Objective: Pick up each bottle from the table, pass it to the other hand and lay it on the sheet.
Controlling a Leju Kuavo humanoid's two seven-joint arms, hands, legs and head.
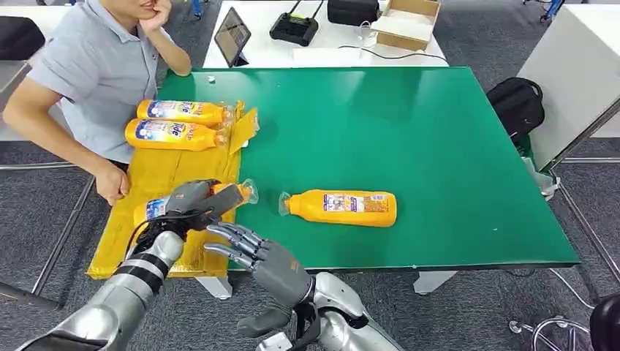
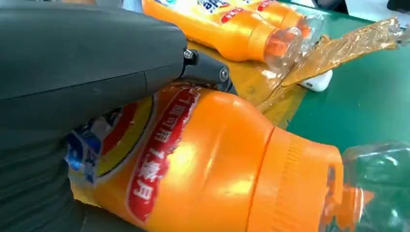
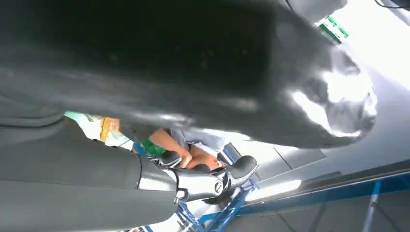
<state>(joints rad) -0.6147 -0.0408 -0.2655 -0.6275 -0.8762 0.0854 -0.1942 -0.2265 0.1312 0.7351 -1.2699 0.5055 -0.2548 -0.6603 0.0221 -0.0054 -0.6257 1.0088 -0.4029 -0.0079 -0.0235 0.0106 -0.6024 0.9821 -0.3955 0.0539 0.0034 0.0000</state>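
Observation:
My left hand [image 1: 196, 202] grips an orange bottle [image 1: 157, 208] low over the yellow sheet [image 1: 164, 175], its clear cap toward the green table. The left wrist view shows that bottle [image 2: 208, 164] close up under my thumb [image 2: 92, 53]. My right hand [image 1: 259, 256] hovers just off the table's near edge with its fingers spread and nothing in it, close beside the left hand. Two orange bottles [image 1: 183, 111] [image 1: 175, 135] lie side by side at the sheet's far end. One more orange bottle [image 1: 342, 207] lies on the green table [image 1: 409, 124], cap pointing left.
A person [image 1: 95, 66] sits at the table's left, one hand [image 1: 113, 183] at the sheet's edge. A white table behind holds a tablet [image 1: 232, 35], a controller [image 1: 294, 29] and a cardboard box [image 1: 406, 22]. A black backpack [image 1: 515, 102] stands right of the table.

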